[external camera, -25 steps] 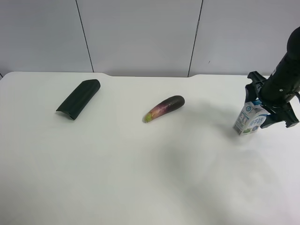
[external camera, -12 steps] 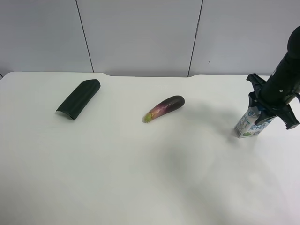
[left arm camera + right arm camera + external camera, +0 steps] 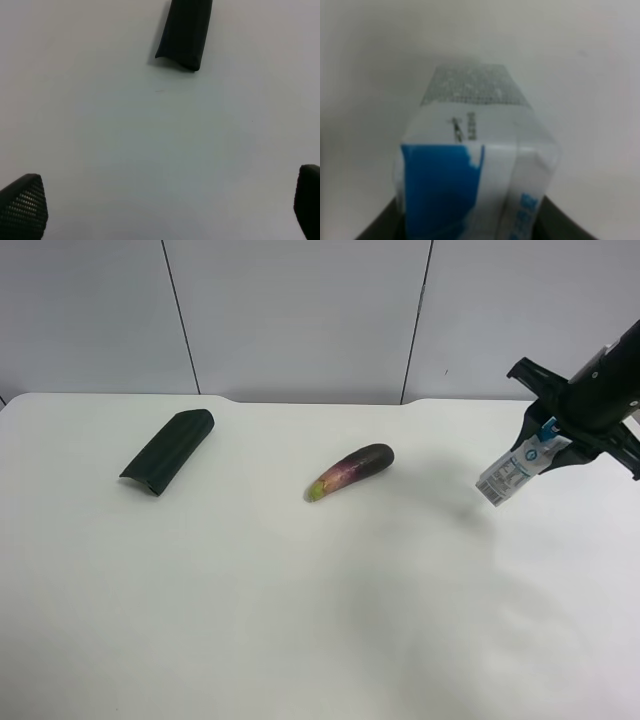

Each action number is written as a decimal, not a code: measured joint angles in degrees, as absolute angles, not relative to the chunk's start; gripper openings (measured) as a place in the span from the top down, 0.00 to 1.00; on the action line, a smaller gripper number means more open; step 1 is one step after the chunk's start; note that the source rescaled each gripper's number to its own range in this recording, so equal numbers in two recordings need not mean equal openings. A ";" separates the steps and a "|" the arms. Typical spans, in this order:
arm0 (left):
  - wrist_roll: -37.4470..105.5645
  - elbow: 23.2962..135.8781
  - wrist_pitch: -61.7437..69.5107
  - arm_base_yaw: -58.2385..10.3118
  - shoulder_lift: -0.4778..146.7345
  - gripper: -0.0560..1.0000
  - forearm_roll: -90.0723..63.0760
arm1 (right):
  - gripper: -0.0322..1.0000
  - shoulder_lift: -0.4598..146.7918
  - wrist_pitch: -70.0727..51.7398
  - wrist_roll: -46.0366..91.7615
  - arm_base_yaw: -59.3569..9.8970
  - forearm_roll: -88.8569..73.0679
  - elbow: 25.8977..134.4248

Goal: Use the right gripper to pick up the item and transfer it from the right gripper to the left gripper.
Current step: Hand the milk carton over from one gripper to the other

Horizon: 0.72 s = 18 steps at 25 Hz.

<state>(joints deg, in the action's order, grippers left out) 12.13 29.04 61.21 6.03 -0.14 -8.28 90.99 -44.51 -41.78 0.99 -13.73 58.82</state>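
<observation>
Lifted clear, the carton [image 3: 510, 472] tilts between the right gripper's [image 3: 556, 436] fingers [image 3: 565, 229], lettering illegible.

You look down on a plain white table [image 3: 250, 620] that fills the near part of the scene, evenly lit with only soft shadows. Along its far edge stands a pale grey panelled wall [image 3: 300, 310], split by two thin dark seams [image 3: 180, 315], both slightly slanted.
</observation>
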 joint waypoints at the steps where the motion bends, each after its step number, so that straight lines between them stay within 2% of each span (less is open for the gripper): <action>1: 12.13 29.04 61.21 6.03 -0.14 0.00 -8.28 | 0.95 90.05 -44.91 -37.40 0.99 -15.81 58.82; 4: 12.13 29.04 61.21 6.03 -0.14 0.00 -8.28 | 0.95 87.69 -46.50 -25.52 0.99 -22.06 58.82; 5: 12.13 29.04 61.21 6.03 -0.14 0.00 -8.28 | 0.95 86.44 -47.92 -16.61 0.99 -26.41 58.82; 9: 12.13 29.04 61.21 6.03 -0.14 0.00 -8.28 | 0.95 85.08 -51.92 -1.85 0.44 -33.33 58.82; 18: 12.13 29.04 61.21 6.03 -0.14 0.00 -8.28 | 0.95 84.82 -54.49 17.37 -7.75 -35.65 58.82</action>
